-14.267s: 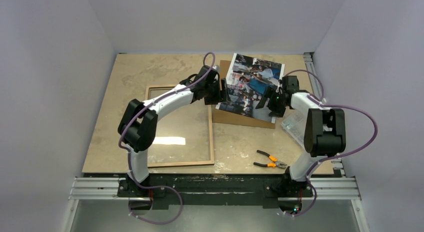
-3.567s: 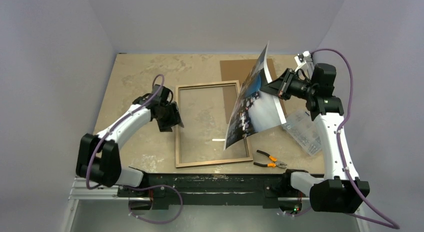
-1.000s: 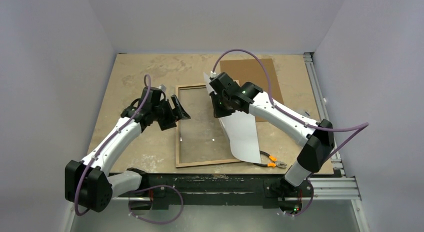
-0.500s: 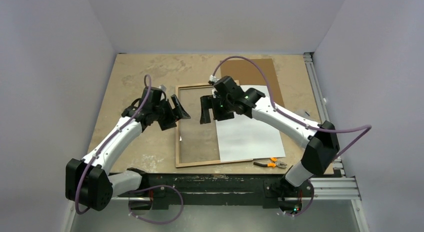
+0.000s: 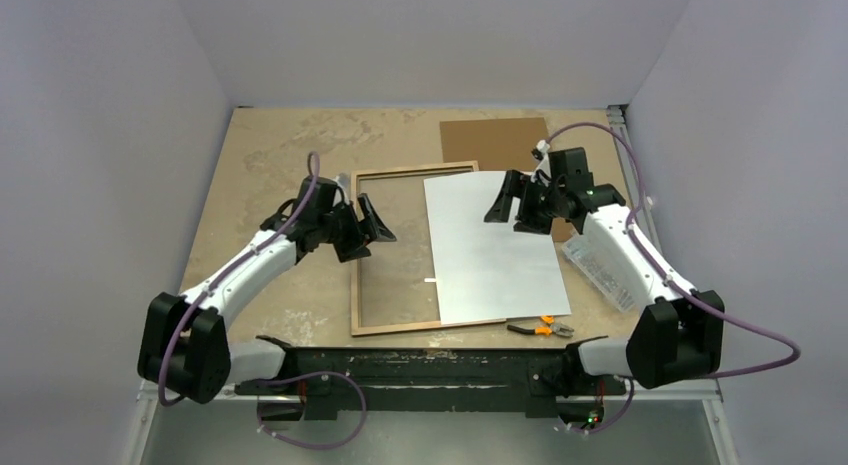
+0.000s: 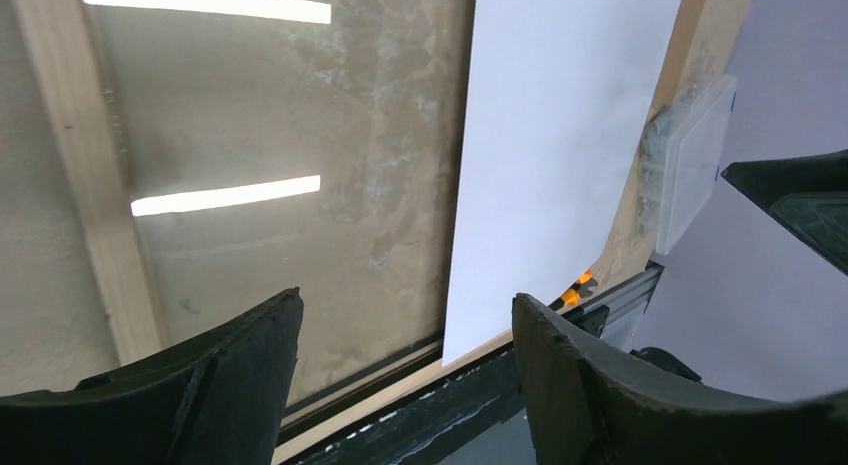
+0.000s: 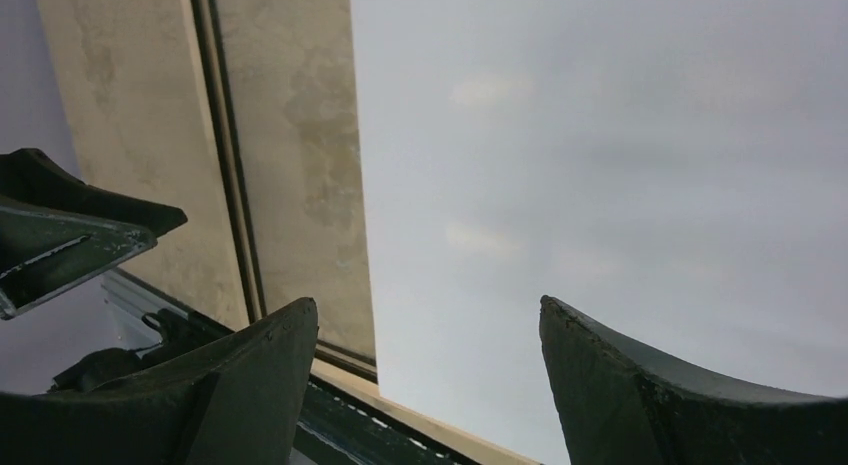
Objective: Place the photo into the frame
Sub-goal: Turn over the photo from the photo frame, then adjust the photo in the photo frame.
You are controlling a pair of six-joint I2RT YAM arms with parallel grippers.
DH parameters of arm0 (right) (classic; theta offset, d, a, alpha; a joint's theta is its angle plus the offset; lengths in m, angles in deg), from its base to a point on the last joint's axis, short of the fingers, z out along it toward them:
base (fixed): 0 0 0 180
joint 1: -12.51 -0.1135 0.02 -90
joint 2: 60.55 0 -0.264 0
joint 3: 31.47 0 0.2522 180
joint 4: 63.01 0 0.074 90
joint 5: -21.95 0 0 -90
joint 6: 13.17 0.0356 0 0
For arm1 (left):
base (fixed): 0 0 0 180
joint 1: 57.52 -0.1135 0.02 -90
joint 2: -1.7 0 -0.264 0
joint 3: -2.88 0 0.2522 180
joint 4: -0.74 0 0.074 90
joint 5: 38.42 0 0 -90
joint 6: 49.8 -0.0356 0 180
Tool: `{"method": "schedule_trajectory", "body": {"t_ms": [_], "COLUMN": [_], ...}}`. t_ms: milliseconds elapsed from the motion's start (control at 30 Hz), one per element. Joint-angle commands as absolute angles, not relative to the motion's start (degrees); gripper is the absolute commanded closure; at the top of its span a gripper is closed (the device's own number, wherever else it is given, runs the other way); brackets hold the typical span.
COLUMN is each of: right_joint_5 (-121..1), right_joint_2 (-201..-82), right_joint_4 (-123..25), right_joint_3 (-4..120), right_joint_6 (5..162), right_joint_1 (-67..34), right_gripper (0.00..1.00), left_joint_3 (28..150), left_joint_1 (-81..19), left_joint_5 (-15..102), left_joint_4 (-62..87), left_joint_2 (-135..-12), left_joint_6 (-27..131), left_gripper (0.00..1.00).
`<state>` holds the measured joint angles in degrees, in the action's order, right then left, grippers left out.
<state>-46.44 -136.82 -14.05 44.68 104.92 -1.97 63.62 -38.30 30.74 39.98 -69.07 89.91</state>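
The frame (image 5: 357,285) lies back up in the middle of the table, its light wood rails around the clear pane (image 6: 300,135). The photo (image 5: 495,255) lies flat with its white reverse up. It covers the frame's right half and overhangs the right rail. My left gripper (image 5: 377,240) is open and empty over the frame's left rail (image 6: 90,205). In its view (image 6: 405,300) the photo (image 6: 560,135) lies ahead to the right. My right gripper (image 5: 503,223) is open and empty well above the photo's far right part (image 7: 600,135). Its own view (image 7: 428,305) also shows the frame's rail (image 7: 215,135).
The brown backing board (image 5: 495,140) lies at the back, right of centre. Orange-handled pliers (image 5: 540,328) lie at the front edge beside the photo's near right corner. A clear plastic box (image 5: 600,270) lies at the right under the right arm.
The right gripper let go of the photo, which now lies flat, white side up, on the frame. The gripper pulled back to the right. The left gripper moved a little right over the frame's rail.
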Motion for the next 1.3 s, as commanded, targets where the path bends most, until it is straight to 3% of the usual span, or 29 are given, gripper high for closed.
{"method": "schedule_trajectory", "body": {"t_ms": [0,367,867,1100,1267], "right_joint_5": [-45.3,-48.1,-48.7,-47.3,-44.9], "right_joint_2": [-136.0,-139.5,-147.2,-146.5,-144.2], "right_joint_4": [-11.7,-15.8,-23.6,-23.7,-23.1], "right_joint_3": [41.3,32.5,24.2,24.5,25.0], "right_joint_6": [100.2,100.2,102.0,101.9,101.7], "right_joint_1": [3.6,11.6,15.5,15.6,15.5], "right_gripper": [0.20,0.20,0.20,0.21,0.21], "left_joint_3": [64.8,72.3,72.0,68.8,69.1], "left_joint_1": [-33.5,-21.9,-19.1,-19.1,-19.1], "left_joint_5": [26.5,21.3,21.0,22.7,23.1], "left_joint_4": [31.8,17.1,4.9,0.4,1.2], "left_joint_2": [-74.8,-96.3,-101.7,-97.7,-97.9], "left_joint_6": [91.8,97.1,101.9,103.9,103.8], "left_gripper": [0.26,0.30,0.36,0.51,0.80]}}
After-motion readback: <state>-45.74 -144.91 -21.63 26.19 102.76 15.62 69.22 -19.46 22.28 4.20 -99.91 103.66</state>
